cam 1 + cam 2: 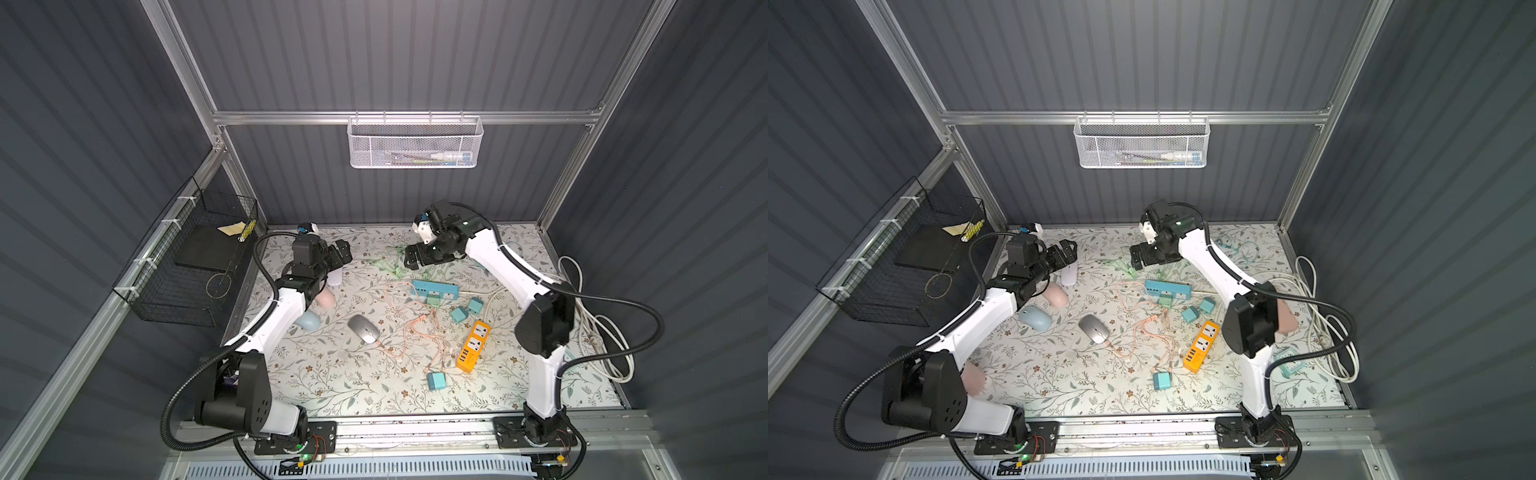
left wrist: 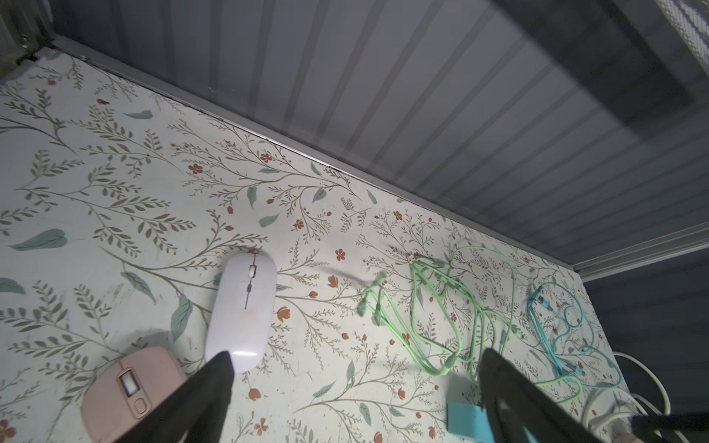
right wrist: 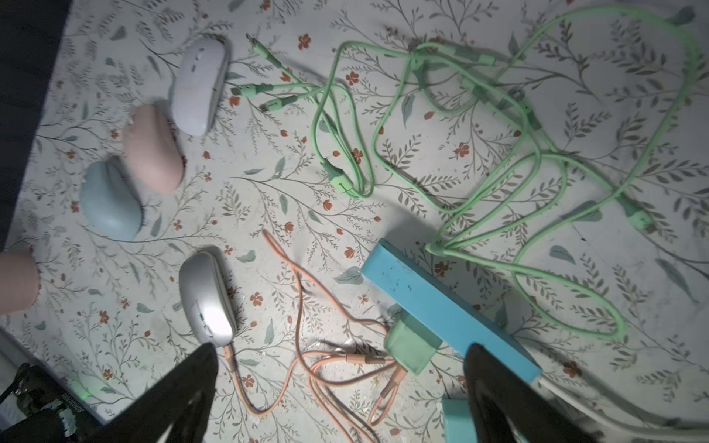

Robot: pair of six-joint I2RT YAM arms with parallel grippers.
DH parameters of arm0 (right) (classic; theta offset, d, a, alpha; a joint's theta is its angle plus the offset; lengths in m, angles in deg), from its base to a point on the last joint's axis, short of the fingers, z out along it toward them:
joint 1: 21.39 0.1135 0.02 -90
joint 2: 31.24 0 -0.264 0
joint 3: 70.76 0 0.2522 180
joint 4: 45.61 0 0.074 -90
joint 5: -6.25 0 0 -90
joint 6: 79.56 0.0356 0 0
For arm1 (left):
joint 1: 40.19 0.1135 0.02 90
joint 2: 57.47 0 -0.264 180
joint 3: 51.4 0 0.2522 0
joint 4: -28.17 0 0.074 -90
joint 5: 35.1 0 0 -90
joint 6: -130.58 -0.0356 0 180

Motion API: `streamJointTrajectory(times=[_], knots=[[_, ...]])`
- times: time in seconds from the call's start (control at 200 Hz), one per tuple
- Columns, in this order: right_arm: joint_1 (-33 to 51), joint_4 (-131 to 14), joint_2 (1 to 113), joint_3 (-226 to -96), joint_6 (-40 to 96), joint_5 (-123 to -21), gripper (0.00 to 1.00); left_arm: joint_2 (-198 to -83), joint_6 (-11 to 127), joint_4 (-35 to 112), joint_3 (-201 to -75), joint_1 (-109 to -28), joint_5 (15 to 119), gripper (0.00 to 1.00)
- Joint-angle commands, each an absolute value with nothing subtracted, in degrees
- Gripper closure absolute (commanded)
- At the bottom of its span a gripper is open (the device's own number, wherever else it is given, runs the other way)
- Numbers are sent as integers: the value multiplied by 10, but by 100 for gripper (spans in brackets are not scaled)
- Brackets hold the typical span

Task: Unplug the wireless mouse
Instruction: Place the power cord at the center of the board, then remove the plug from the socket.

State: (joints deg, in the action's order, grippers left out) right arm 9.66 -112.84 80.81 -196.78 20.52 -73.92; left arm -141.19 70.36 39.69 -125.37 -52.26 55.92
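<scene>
Grey ribbed panels (image 1: 374, 62) close the cell on three sides, carried on an aluminium frame (image 1: 399, 117). Bench (image 1: 332, 386): flat, matte floral print, lit brightest at the middle. Clutter sits centre and right.

Arms: both reach to the far half of the bench. Left tool (image 1: 341, 252) is released with nothing between the fingers, hanging over the end of a white mouse (image 2: 241, 310). Its wrist view looks toward the back wall and does not catch the task item. Right tool (image 3: 341, 356) is spread wide and empty, raised clear of the bench near a green cable (image 3: 537, 161) tangle. Its wrist view looks down on the task item.

Blue power strip (image 1: 435, 291) and orange power strip (image 1: 473, 345) lie right of centre, apart from each other.

Task item: silver mouse (image 1: 363, 328), flat on the bench near the middle, on the base side of both tools and between them. Long axis is diagonal in both top views: tail far-left, nose near-right. A peach cable (image 1: 395, 351) enters the nose through a small connector (image 3: 229, 351), seated, then loops off toward the right arm's side.

Judgement: the tools are about equally near. Nose and connector point toward the right arm, and that tool faces them, so it suits the pull, straight out along the long axis. The left tool could come down to pin the body. Slack loops may snag.
</scene>
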Motion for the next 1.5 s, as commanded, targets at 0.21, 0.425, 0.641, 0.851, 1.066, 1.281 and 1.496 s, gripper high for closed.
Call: streamJointTrajectory(times=[0.21,0.425,0.641,0.851,1.066,1.281,1.496], knots=[[92,-1047,617,-1698,221,-699,19,-1464,640,243,-1233,-548,812,35],[89,-979,623,-1575,260,-707,51,-1480,514,383,-1296,-615,783,35],[77,-946,665,-1582,282,-795,47,-1526,489,406,-1314,-675,791,33],[-4,-922,635,-1545,268,-772,47,-1589,385,435,-1362,-786,724,32],[-58,-897,627,-1512,257,-738,41,-1709,328,559,-1515,-861,633,29],[-72,-881,684,-1551,242,-707,38,-1809,404,675,-1635,-870,562,24],[-74,-859,713,-1566,247,-697,38,-1869,471,835,-1749,-871,559,23]])
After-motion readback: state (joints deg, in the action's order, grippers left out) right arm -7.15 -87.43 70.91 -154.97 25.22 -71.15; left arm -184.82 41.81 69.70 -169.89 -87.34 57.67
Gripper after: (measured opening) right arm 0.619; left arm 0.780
